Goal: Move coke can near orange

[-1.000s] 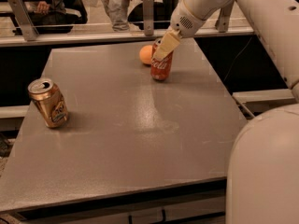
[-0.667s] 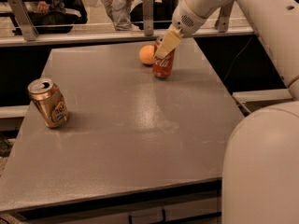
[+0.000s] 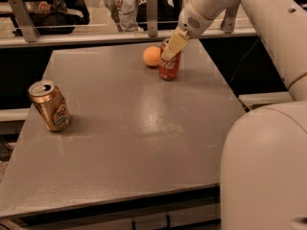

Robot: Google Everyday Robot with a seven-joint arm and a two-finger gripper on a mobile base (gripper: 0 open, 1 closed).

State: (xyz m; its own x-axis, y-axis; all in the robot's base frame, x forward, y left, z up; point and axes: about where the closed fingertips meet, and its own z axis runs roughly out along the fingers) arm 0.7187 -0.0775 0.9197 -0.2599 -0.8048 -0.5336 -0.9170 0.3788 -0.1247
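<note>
The red coke can stands on the grey table at the far middle, just right of the orange and almost touching it. My gripper reaches down from the upper right and is opening around the can's upper part. One pale finger lies across the front of the can's top; the other finger is hidden behind the can.
A gold-brown can stands tilted near the table's left edge. A rail with posts and people behind it run along the far side. My white arm and base fill the right side of the view.
The gripper and the coke can have shifted only very slightly to the right beside the orange. The gold-brown can has not moved.
</note>
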